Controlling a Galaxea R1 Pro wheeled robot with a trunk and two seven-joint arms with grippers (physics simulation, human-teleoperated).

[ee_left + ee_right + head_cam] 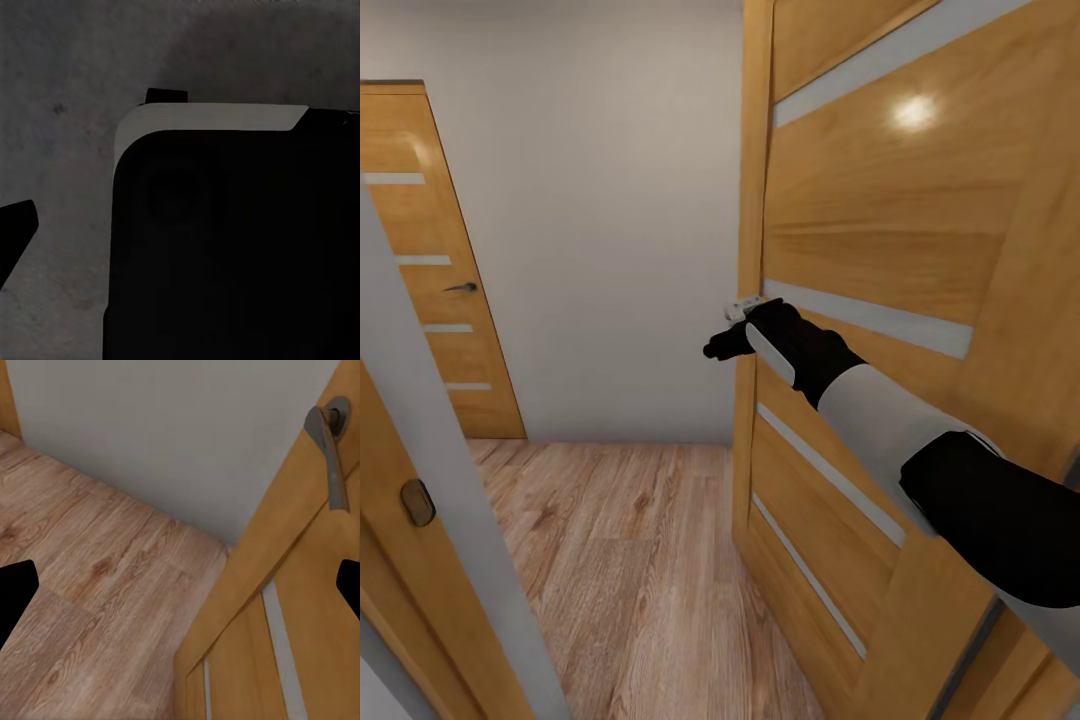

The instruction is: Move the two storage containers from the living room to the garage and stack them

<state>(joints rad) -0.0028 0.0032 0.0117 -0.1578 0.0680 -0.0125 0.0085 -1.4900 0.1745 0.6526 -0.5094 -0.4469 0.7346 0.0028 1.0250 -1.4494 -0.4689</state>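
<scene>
The two storage containers are out of view. I am in a doorway with light wood plank flooring [630,560]. My right arm reaches forward to the free edge of an open wooden door [860,230]. My right gripper [720,348] is just below the door's silver handle [745,308] and stands open with nothing between its fingers. In the right wrist view the lever handle [330,442] lies ahead of the spread fingertips [15,592]. One fingertip [15,232] of my left gripper shows beside a dark part of my own body [225,247], over grey ground.
A pale grey wall [610,200] closes the space ahead. A second wooden door [440,300] with a dark handle [460,287] stands shut at the far left. A door frame [420,480] rises close on my left. The open door hems in the right side.
</scene>
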